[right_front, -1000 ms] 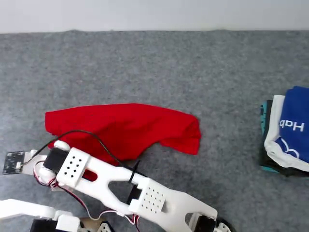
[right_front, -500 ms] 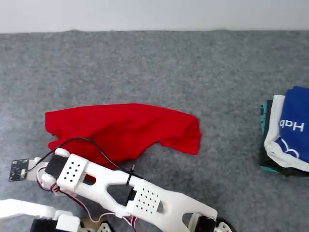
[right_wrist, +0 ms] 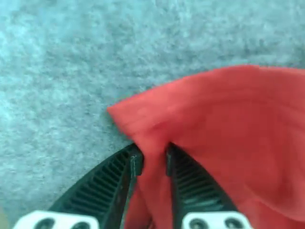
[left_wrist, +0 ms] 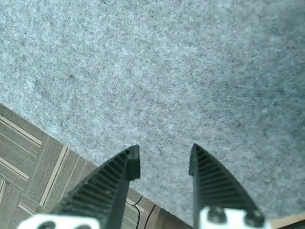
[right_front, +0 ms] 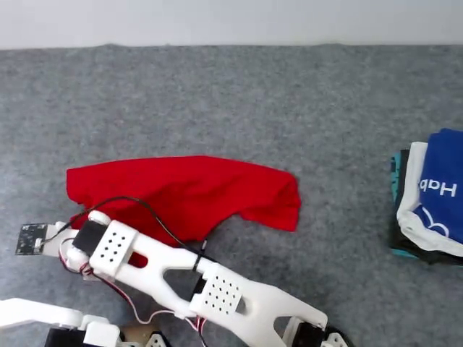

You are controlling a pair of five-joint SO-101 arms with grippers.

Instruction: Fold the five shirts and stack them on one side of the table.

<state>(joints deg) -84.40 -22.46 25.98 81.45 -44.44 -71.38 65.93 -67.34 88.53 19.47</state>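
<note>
A red shirt [right_front: 188, 191] lies spread and rumpled on the grey felt table [right_front: 231, 94], left of centre. My right arm stretches from the front edge across to the shirt's near left corner. In the right wrist view my right gripper [right_wrist: 151, 160] is closing on a fold of the red shirt [right_wrist: 228, 124] at that corner. A stack of folded shirts [right_front: 427, 202], with a blue one [right_front: 445, 177] on top, sits at the table's right edge. My left gripper [left_wrist: 162, 162] is open over bare felt near the table's edge, with nothing between its fingers.
Wood-pattern floor [left_wrist: 28, 157] shows past the table edge in the left wrist view. Part of the left arm [right_front: 36, 312] lies at the front left corner. A pale wall [right_front: 231, 22] borders the table's far side.
The right wrist dipped down to the table. The shirt has hardly moved. The folded stack has not moved.
</note>
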